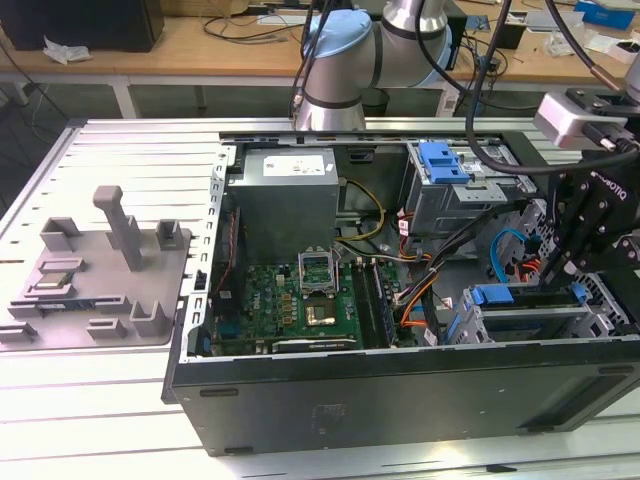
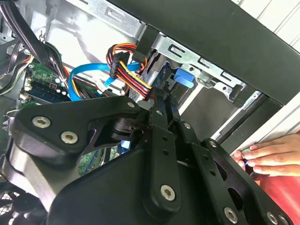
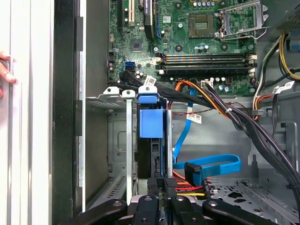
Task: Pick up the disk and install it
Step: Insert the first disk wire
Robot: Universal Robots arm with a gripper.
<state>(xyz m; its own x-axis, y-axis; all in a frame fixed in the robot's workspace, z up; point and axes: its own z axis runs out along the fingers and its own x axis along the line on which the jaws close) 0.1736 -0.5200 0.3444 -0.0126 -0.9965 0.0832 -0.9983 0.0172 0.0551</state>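
Black link bars of the gripper (image 3: pixel 161 185) show in both wrist views, and the jaws are nearly closed, most likely clamped on something. Just past them the disk (image 3: pixel 151 123) stands on edge inside the metal drive cage (image 3: pixel 117 136). Its blue rail shows, but its label is hidden. A blue cable (image 3: pixel 211 164) lies beside the cage, and the motherboard (image 3: pixel 187 42) is beyond it. Outside the computer case (image 1: pixel 400 400) wall next to the cage, a person's hand (image 2: pixel 267 157), cut off, rests on a pale surface.
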